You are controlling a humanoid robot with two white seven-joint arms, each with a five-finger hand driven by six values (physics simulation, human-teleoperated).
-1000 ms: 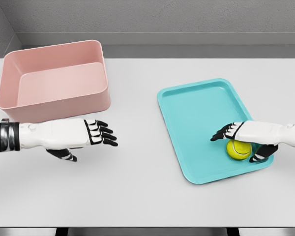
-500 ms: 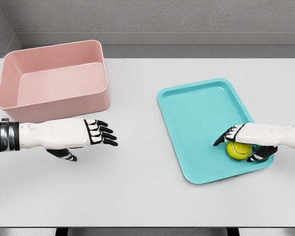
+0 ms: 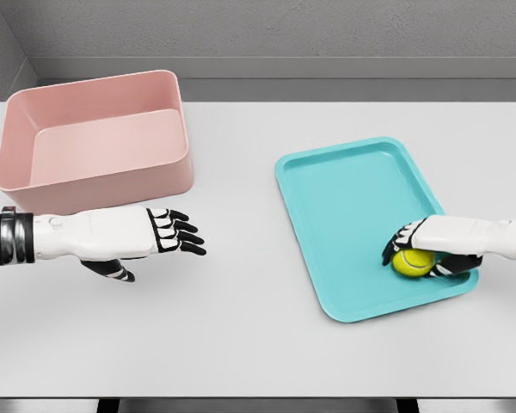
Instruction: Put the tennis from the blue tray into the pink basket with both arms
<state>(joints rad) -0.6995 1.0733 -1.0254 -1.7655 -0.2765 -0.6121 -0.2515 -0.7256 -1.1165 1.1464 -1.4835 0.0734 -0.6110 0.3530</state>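
A yellow-green tennis ball [image 3: 412, 262] lies in the near right corner of the blue tray [image 3: 344, 198]. My right hand [image 3: 420, 251] comes in from the right edge and is curled over the ball, fingers on top and thumb below it. The pink basket [image 3: 95, 142] stands at the far left of the table. My left hand [image 3: 159, 241] hovers in front of the basket with its fingers spread and nothing in it.
The white table [image 3: 241, 327] runs out to its front edge near the bottom of the view. A grey wall closes off the back.
My right hand's fingers have curled down and closed around the tennis ball. The ball shifted slightly left. The left arm has stayed still.
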